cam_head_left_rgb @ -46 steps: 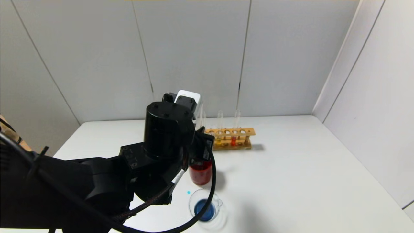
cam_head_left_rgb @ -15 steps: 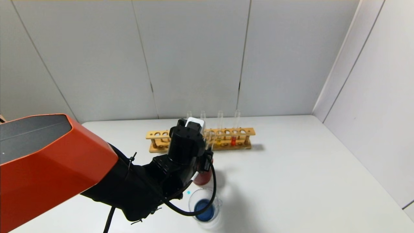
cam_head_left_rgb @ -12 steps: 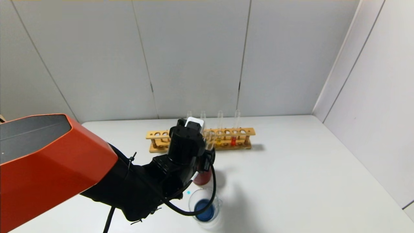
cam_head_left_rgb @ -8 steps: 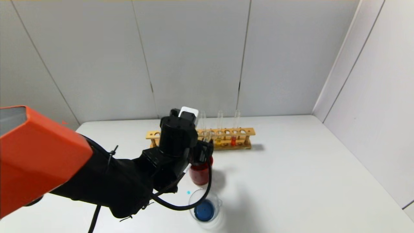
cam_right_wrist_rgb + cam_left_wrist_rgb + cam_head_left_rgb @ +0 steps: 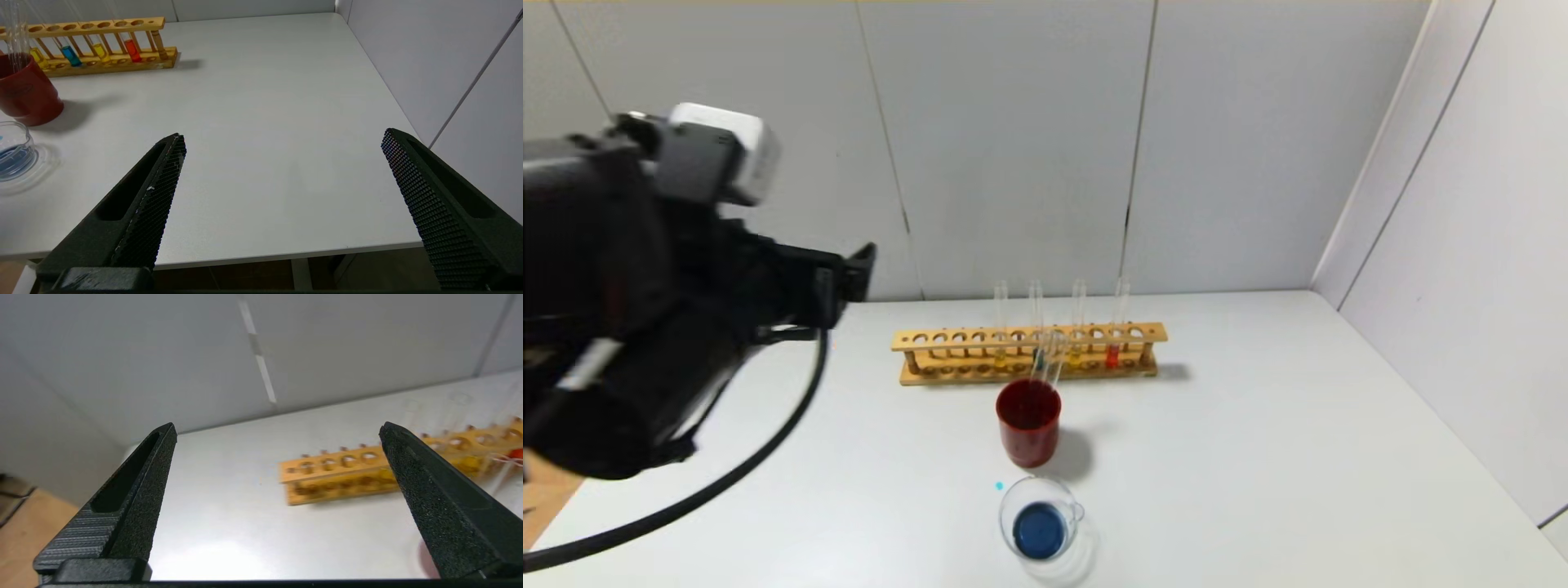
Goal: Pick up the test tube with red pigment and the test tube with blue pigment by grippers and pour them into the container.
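Observation:
The test tube with red pigment stands in the wooden rack, toward its right end; it also shows in the right wrist view. The test tube with blue pigment stands four holes further along, behind the red cup in the head view. The container at the table's front holds blue liquid. My left gripper is open and empty, raised at the far left, away from the rack. My right gripper is open and empty over the table's front right edge.
An opaque dark-red cup stands between rack and container, with clear empty tubes leaning in it. Two yellow-liquid tubes are also in the rack. Wall panels close the back and right. A small blue drop lies by the container.
My left arm has pulled back from over the red cup, up and to the far left, with its gripper open. The rack, cup and container now show uncovered.

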